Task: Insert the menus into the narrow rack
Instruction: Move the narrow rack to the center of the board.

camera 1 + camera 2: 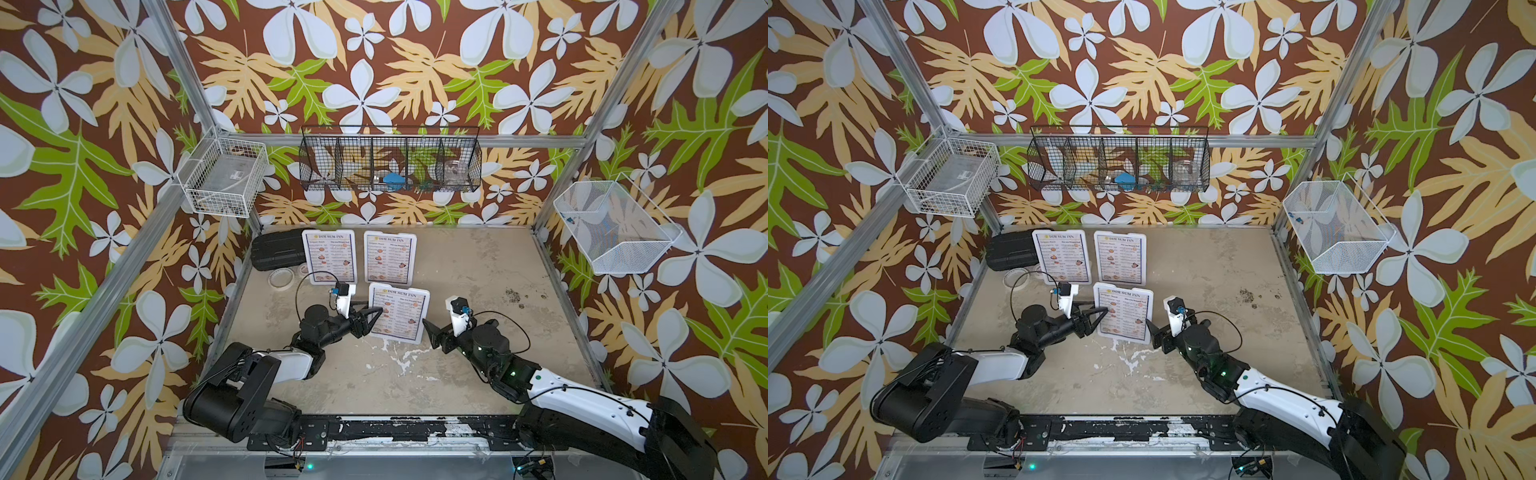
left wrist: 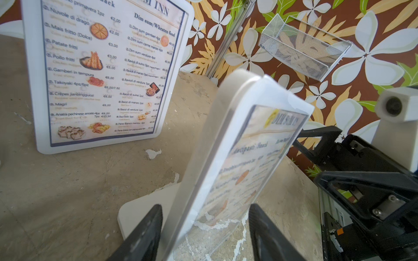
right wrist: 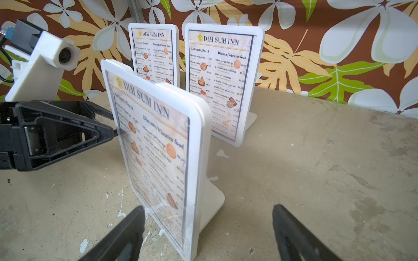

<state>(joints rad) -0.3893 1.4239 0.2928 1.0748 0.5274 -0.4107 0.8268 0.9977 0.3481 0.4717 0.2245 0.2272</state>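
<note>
Three menus headed DIM SUM INN stand upright in white stands with clear fronts. Two are at the back (image 1: 330,255) (image 1: 388,257). The nearest menu (image 1: 399,311) (image 3: 153,146) sits in its narrow rack (image 3: 199,108) between my two grippers. My left gripper (image 1: 372,311) (image 2: 205,208) straddles that rack's left edge, one finger behind the white panel, the other in front of the clear sheet with a gap showing. My right gripper (image 1: 430,330) (image 3: 209,210) is open at the rack's right lower corner, holding nothing.
A black case (image 1: 278,249) and a clear round dish (image 1: 279,277) lie at the back left. On the walls hang a black wire rack (image 1: 390,160), a white wire basket (image 1: 224,176) and a white mesh basket (image 1: 611,226).
</note>
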